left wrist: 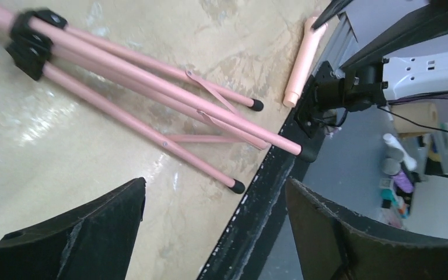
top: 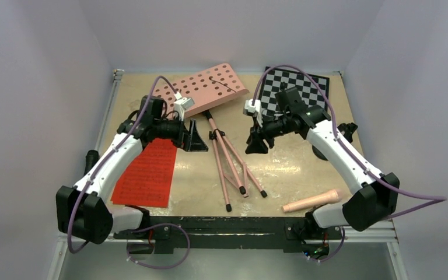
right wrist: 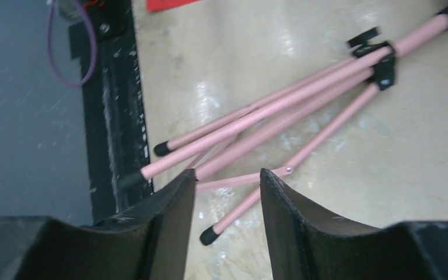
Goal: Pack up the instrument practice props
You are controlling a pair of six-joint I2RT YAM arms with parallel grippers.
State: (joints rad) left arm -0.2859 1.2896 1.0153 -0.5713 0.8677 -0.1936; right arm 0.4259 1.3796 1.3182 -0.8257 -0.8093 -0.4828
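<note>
Under the left arm — red sheet-music pages, partly covered.

pink stand legs bar the middle; bare table opens to their right, red pages cover the left.

Even bright light, tabletop glare, blurred wrist views

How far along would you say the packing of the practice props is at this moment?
Nothing looks packed yet; no container is in view. The pink music stand lies flat, legs spread apart. Nothing is in hand: the left gripper and right gripper hover open and empty either side of it. Left: the stand, the red sheet-music pages and a pink cylinder by the front edge.
</note>
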